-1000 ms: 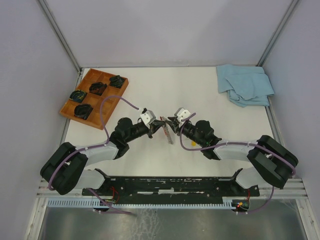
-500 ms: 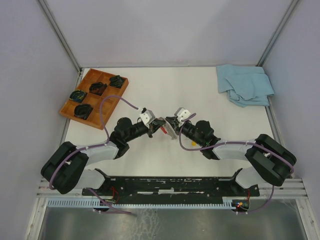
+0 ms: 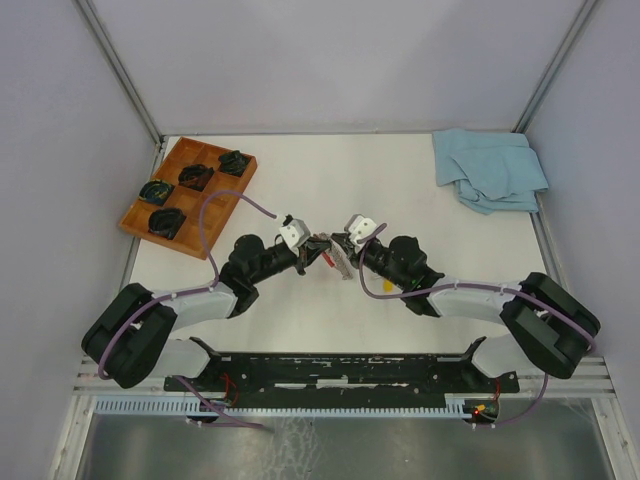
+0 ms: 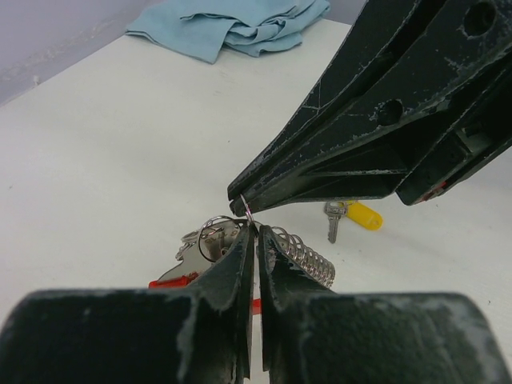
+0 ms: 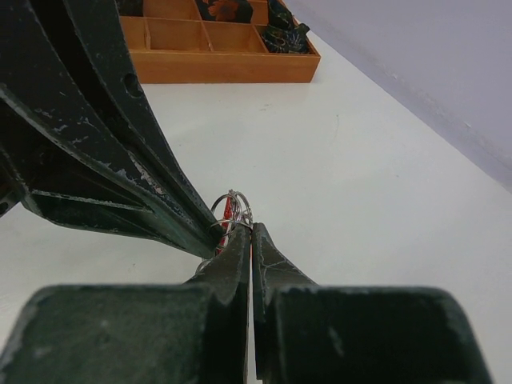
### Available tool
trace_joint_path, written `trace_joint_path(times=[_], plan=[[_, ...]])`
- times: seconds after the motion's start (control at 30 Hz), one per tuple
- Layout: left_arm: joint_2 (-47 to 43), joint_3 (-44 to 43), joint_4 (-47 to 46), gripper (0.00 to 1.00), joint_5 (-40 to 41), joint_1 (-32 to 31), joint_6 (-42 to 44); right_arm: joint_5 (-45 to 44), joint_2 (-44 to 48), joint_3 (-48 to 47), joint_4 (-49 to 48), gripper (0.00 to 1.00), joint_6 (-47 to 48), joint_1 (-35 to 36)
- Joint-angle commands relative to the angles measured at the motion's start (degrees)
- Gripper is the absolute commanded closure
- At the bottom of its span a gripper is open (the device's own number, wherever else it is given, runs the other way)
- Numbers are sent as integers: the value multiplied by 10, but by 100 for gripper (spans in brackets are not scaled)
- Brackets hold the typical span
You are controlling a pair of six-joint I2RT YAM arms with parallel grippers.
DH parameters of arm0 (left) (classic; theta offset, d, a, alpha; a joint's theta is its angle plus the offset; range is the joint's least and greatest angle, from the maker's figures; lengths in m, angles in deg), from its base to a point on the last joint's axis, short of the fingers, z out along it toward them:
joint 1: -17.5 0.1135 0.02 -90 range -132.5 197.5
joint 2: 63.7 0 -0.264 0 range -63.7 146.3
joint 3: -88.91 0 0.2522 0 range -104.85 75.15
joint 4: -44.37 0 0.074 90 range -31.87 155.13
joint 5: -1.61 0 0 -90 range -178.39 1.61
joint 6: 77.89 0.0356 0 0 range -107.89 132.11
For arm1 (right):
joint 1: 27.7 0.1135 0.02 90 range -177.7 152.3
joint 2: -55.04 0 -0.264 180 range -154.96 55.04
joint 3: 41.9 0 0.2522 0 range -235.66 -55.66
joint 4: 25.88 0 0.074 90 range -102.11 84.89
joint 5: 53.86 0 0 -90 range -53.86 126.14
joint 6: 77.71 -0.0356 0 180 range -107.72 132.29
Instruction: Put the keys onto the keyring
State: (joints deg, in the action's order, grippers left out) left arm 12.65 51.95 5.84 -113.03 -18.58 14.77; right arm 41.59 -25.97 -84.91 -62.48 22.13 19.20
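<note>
The keyring (image 4: 214, 238) was pinched by the left gripper (image 4: 254, 232) and right gripper (image 5: 250, 230), both shut. A key (image 4: 352, 215) was seen just beyond the keyring.

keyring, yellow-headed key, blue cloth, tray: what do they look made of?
Keyring: thin metal wire, likely steel; it glints silver.
Key: silver metal blade; glossy yellow head, probably a plastic cover.
Cloth: soft matte light-blue fabric lying in folds, maybe microfibre.
Tray: orange-brown wood or wood-look board with smooth satin walls.

keyring (image 4: 214, 238) partly hidden behind jaws, wooden tray (image 5: 224, 68) and blue cloth (image 4: 240, 24) cut off at top edges
</note>
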Motion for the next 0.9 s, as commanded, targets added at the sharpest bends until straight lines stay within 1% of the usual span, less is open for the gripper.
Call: trace_joint_path(times=[0.0,0.2,0.43,0.63,0.7,0.87], plan=[[-4,-29,-21,89,-6,-2,-18,14,23,-32,11,99,23,12],[-2,-32,-12,86,2,-2,-17,-5,25,-39,30,99,48,31],[-4,-37,8,88,5,-2,-5,-31,26,-48,58,99,83,52],[-6,-40,24,93,5,-1,4,-53,29,-50,71,99,103,64],[-4,-42,28,97,5,-2,7,-61,31,-48,71,99,108,67],[-7,-41,35,97,2,-2,19,-71,41,-42,69,99,103,68]])
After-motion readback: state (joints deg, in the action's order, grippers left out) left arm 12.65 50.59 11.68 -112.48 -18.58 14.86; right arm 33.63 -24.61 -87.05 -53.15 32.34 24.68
